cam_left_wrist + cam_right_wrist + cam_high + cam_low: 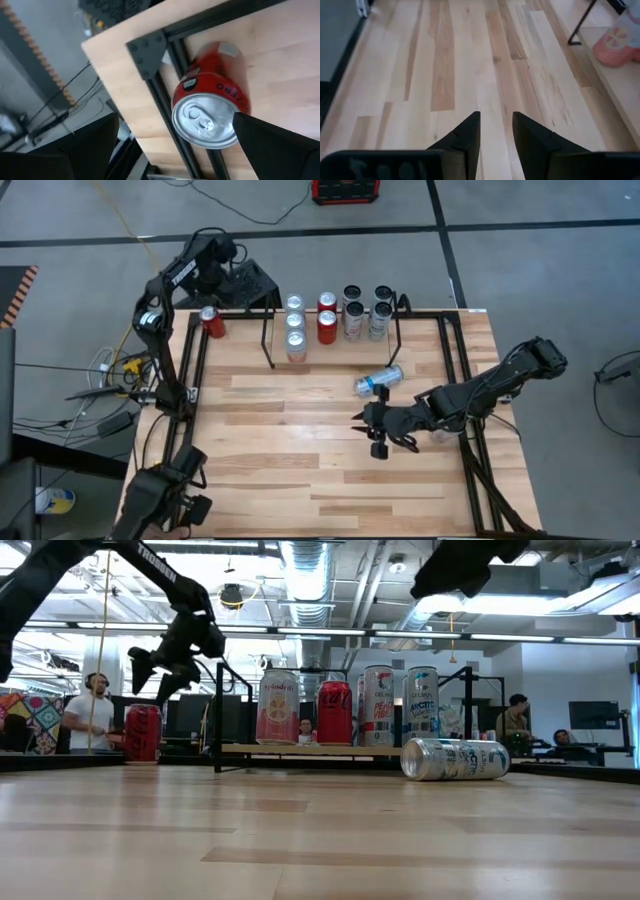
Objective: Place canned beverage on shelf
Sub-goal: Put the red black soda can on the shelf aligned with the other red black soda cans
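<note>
The left gripper [212, 272] is held above the table's far left corner, over a red can [212, 322] that stands upright just beside the black frame rail [159, 95], outside the shelf [335, 352]. Its fingers [272, 145] are spread wide, one to each side of the can's silver top in the left wrist view, and nothing is gripped between them. In the low view the same gripper [165, 668] is seen hanging clear above the red can [142, 732], with a gap between the two.

The right gripper [378, 432] is held well above the middle of the wooden table [300, 470], pointing towards the table's left. Its fingers [465, 135] are drawn near to each other with a narrow gap left, and only bare boards are seen between them; nothing is held.

A silver can [379, 381] is lying on its side on the table, just in front of the shelf's right end and near the right gripper. On the shelf's board several cans are standing upright: a pink-labelled can [278, 707], a red one [334, 712] and pale ones [421, 703] towards the right; their exact number is hard to settle, perhaps eight
</note>
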### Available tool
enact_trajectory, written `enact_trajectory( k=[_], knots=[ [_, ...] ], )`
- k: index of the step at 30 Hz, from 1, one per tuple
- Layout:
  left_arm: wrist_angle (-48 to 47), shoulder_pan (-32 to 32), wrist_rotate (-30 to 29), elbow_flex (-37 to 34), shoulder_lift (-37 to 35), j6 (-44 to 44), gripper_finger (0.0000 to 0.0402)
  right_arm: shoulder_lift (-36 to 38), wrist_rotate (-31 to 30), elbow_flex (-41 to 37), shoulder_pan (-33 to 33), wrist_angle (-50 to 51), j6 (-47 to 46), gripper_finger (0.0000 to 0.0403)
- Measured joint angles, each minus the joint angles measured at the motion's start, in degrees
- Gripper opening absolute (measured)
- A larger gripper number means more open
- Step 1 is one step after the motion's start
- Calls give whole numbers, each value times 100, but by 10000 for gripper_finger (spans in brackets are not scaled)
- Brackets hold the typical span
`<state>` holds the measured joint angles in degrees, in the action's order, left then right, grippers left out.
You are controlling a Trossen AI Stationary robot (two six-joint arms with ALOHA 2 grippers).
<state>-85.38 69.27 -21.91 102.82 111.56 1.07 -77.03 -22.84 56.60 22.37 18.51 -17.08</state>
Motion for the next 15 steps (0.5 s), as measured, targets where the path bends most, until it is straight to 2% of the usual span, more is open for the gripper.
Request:
enact_trajectory(
  k=[3, 8, 12, 15],
  knots=[
    [37, 95, 138, 35, 6, -359, 377, 0, -78, 0, -59, 119, 1, 138],
    [124, 43, 894, 35, 9, -838, 377, 0, -152, 0, -225, 186, 2, 138],
    [41, -69, 891, 35, 9, -1108, 377, 0, -152, 0, -354, 209, 6, 138],
    [66, -104, 332, 20, 9, -1181, 377, 0, -150, 0, -421, 207, 5, 138]
  ],
)
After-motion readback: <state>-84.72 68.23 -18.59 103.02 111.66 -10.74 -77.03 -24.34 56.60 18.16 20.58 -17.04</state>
